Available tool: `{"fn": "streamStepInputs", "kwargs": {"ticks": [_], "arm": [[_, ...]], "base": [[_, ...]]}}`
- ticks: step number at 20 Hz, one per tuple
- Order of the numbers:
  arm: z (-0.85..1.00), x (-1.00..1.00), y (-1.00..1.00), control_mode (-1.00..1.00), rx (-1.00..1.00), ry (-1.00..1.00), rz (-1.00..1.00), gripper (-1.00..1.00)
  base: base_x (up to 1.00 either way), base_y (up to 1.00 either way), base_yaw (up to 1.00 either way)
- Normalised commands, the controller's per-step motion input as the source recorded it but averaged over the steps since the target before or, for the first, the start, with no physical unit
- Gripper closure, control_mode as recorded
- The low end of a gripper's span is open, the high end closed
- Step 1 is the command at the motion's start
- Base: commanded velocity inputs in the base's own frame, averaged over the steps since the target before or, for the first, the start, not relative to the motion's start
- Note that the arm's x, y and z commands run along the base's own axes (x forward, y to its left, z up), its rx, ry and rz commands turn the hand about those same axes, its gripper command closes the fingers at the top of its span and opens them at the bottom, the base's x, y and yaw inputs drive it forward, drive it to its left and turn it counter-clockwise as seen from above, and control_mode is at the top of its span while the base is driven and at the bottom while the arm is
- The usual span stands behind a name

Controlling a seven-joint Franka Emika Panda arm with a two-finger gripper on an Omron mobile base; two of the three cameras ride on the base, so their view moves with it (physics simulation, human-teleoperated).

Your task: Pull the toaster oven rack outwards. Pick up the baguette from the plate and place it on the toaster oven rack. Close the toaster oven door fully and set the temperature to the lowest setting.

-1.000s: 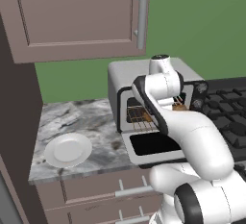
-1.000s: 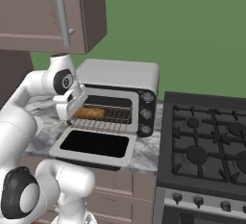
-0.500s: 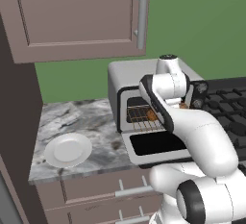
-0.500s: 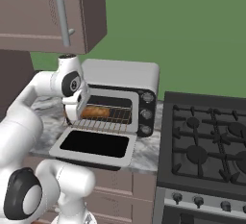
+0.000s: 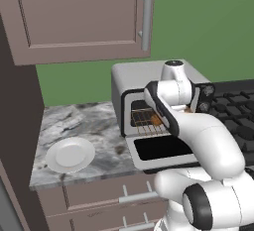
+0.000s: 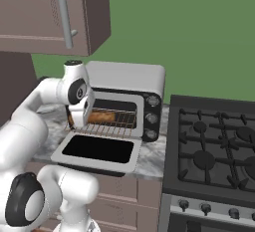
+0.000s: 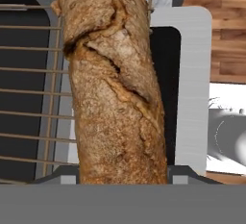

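**Baguette over the pulled-out rack**

No brand, label or writing is legible. The plate (image 5: 70,154) sits bare at 9 o'clock of the oven (image 6: 130,98). The arm bends over the dropped door (image 6: 98,149), its gripper (image 6: 78,117) at the cavity's left end. The baguette (image 7: 113,83) lies along the rack (image 6: 105,128). Whether the fingers pinch it cannot be told.

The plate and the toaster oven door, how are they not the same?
The plate is round and white, and the toaster oven door is a silver-framed rectangle with dark glass. The plate is much smaller than the door. The plate sits alone on the marble counter, while the door hangs open from the toaster oven. Both lie flat, with nothing resting on them.
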Motion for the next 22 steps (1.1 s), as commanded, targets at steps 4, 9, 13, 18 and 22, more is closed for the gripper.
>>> {"fn": "streamStepInputs", "kwargs": {"ticks": [4, 9, 13, 18, 22], "arm": [[-0.11, 0.14, 0.03, -1.00, 0.00, 0.00, 0.00, 1.00], [-0.05, 0.11, 0.01, -1.00, 0.00, 0.00, -0.01, 1.00], [-0.01, 0.09, 0.00, -1.00, 0.00, 0.00, 0.00, 1.00], [-0.06, 0.10, 0.00, -1.00, 0.02, -0.01, 0.00, 1.00], [-0.15, 0.02, -0.02, -1.00, 0.02, -0.04, 0.00, 1.00]], "base": [[0.00, 0.00, 0.00], [0.00, 0.00, 0.00], [0.00, 0.00, 0.00], [0.00, 0.00, 0.00], [0.00, 0.00, 0.00]]}}
